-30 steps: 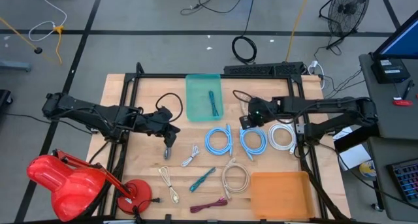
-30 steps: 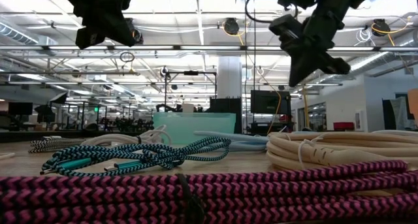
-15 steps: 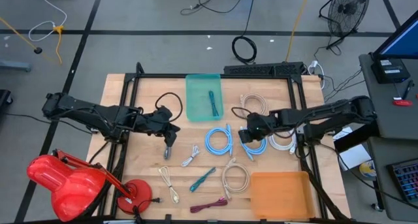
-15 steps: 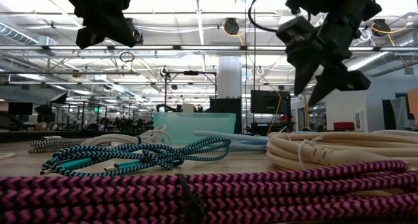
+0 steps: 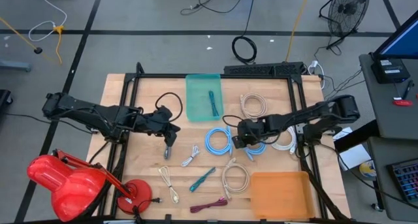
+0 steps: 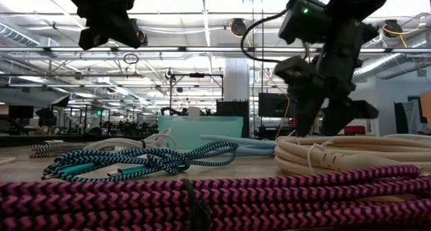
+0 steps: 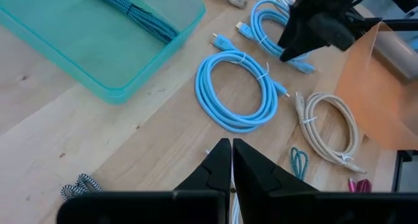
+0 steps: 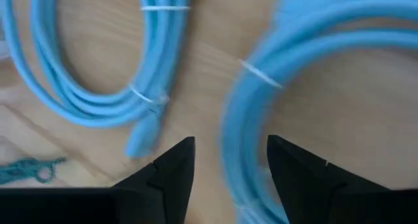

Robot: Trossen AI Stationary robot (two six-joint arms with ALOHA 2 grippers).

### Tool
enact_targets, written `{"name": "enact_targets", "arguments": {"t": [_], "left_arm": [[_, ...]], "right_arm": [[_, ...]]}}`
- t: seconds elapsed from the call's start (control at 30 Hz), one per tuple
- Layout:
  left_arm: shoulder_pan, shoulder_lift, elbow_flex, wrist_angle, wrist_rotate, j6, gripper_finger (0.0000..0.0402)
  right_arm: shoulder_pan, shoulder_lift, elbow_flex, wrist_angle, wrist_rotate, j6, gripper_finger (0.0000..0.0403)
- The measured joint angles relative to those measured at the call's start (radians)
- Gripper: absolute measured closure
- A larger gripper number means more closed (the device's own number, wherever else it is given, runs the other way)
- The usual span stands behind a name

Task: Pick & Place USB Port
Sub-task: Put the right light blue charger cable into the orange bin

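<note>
Two light-blue cable coils lie mid-table, one (image 5: 217,140) to the left and one (image 5: 255,145) to the right. My right gripper (image 5: 237,139) stands open just above them. In the right wrist view its fingers (image 8: 173,175) straddle the left rim (image 8: 238,132) of the right coil, with the other coil (image 8: 85,74) beside them. The teal tray (image 5: 204,96) at the back holds a teal braided cable (image 5: 213,103). My left gripper (image 5: 168,139) hangs shut near a small dark-grey cable at mid-left, with nothing in it (image 7: 228,162).
A white coil (image 5: 283,139) and a beige coil (image 5: 253,106) lie to the right. Nearer are a beige coil (image 5: 235,178), a teal braided cable (image 5: 202,179), a pink cable (image 5: 210,204), small cables (image 5: 189,157) and an orange tray (image 5: 281,194). A red lamp (image 5: 65,185) stands at the near left.
My right gripper has come down and toward the table's near-left, from over the beige coil to the gap between the two blue coils. Its fingers have opened on the way. The beige coil at the back now shows whole. No cable has moved.
</note>
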Motion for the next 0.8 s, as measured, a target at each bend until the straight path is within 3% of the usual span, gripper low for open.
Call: {"name": "enact_targets", "arguments": {"t": [0.27, 0.47, 0.57, 0.8], "left_arm": [[-0.033, 0.0, 0.0, -0.006, -0.003, -0.008, 0.0385], [-0.059, 0.0, 0.0, -0.023, -0.011, -0.017, 0.0385], [-0.063, 0.0, 0.0, -0.027, -0.019, -0.017, 0.0385], [-0.066, 0.0, 0.0, -0.026, -0.032, -0.018, 0.0385]], "right_arm": [[0.007, 0.075, 0.005, 0.015, 0.019, -0.003, 0.0247], [0.012, 0.073, 0.005, -0.007, 0.031, -0.003, 0.0316], [0.012, 0.068, 0.026, -0.053, 0.033, -0.015, 0.0346], [0.012, 0.069, 0.179, -0.311, 0.024, -0.04, 0.0347]]}}
